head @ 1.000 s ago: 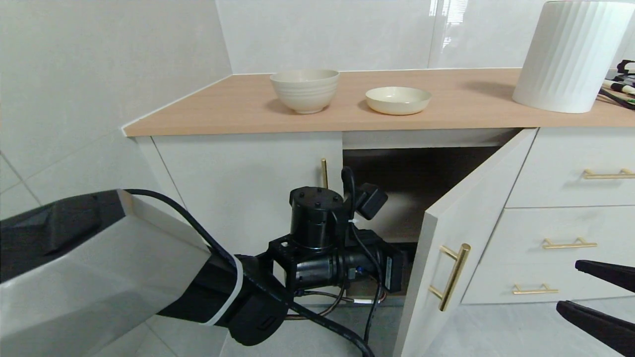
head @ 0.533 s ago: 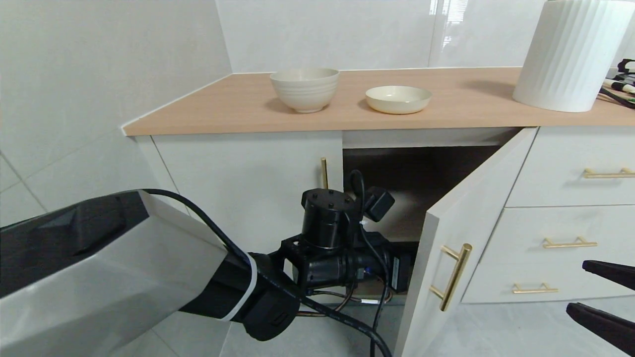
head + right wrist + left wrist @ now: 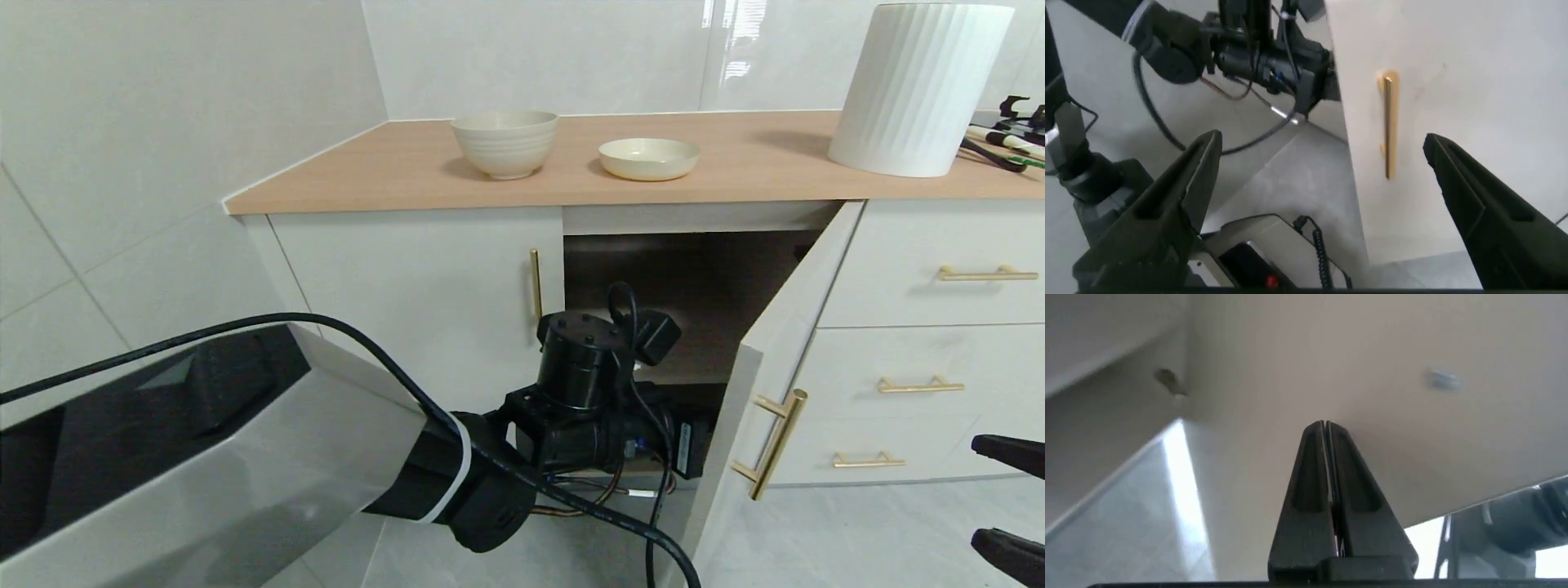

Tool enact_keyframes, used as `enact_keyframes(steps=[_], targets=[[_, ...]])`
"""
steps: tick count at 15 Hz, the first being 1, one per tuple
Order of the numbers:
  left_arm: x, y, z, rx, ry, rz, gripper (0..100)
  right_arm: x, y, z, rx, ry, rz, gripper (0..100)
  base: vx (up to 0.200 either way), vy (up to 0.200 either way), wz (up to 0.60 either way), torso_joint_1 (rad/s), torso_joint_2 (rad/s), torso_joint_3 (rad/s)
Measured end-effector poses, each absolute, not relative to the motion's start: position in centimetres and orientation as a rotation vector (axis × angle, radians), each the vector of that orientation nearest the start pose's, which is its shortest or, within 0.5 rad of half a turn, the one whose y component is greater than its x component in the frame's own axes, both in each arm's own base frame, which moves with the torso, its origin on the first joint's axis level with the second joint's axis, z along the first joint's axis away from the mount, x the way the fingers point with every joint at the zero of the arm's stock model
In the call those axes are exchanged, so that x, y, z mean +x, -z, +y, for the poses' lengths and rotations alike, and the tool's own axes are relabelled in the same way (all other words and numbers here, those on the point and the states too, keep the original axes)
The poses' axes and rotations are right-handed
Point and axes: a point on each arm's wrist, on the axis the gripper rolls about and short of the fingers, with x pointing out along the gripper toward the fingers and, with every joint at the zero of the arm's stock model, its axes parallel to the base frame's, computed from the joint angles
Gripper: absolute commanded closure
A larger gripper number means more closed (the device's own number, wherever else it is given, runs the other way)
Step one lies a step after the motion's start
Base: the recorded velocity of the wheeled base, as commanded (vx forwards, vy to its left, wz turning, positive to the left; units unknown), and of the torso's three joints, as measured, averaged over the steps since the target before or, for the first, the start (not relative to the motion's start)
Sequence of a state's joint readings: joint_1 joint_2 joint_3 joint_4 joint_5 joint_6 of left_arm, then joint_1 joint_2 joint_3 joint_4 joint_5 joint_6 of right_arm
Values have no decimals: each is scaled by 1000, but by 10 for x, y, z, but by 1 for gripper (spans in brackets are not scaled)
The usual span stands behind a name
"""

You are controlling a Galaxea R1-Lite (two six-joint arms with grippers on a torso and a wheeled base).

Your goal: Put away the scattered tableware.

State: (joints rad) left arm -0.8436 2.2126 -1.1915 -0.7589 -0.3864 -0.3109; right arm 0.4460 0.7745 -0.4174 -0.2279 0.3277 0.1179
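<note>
since the tableware needs somewhere to go, the biggest thing in play is the wood-topped cabinet [image 3: 392, 175], whose right-hand door [image 3: 784, 327] stands open, exposing a dark compartment [image 3: 678, 278], probably the intended storage spot. next in size, a tall white ribbed container [image 3: 918, 90] sits at the right end of the cabinet's top, well apart from the dishes and seemingly no part of the job. the two task pieces wait on that top, above the opening: a deep bowl [image 3: 506, 143] and, near it on its right, a shallow dish [image 3: 649, 158], both upright and untouched. the left gripper [image 3: 1325, 437] has its fingers pressed together with nothing between them, its tip close to a pale flat panel that looks like the door's inner face, so it is likely placed there to push the door wider. the right gripper [image 3: 1000, 502] hangs low in front of the drawers [image 3: 922, 343], fingers spread wide and empty, facing the door's brass handle [image 3: 1388, 122], perhaps ready to help.
</note>
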Motion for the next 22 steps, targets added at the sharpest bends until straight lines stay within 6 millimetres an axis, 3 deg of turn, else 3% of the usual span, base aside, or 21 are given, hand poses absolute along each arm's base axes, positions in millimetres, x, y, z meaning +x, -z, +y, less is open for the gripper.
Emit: enact_keyframes(steps=[4, 8, 11, 13, 16, 19, 22], targets=[[262, -101, -348, -184, 1202, 479, 100, 58, -206, 39, 111, -902, 169, 0, 0, 0, 0, 0, 0, 0], [205, -111, -388, -143, 1266, 475, 100, 48, -202, 38, 119, -1088, 170, 0, 0, 0, 0, 0, 0, 0], [203, -113, -379, -138, 1196, 467, 100, 47, -202, 37, 127, -1093, 169, 0, 0, 0, 0, 0, 0, 0], [213, -121, -358, -150, 1103, 437, 100, 51, -201, 39, 151, -1091, 198, 0, 0, 0, 0, 0, 0, 0], [228, -150, -310, -186, 961, 360, 100, 63, -206, 45, 177, -1084, 246, 0, 0, 0, 0, 0, 0, 0], [232, -183, -238, -218, 820, 281, 100, 90, -221, 54, 189, -1035, 284, 0, 0, 0, 0, 0, 0, 0], [214, -196, -148, -163, 636, 208, 100, 135, -227, 67, 203, -966, 357, 0, 0, 0, 0, 0, 0, 0]])
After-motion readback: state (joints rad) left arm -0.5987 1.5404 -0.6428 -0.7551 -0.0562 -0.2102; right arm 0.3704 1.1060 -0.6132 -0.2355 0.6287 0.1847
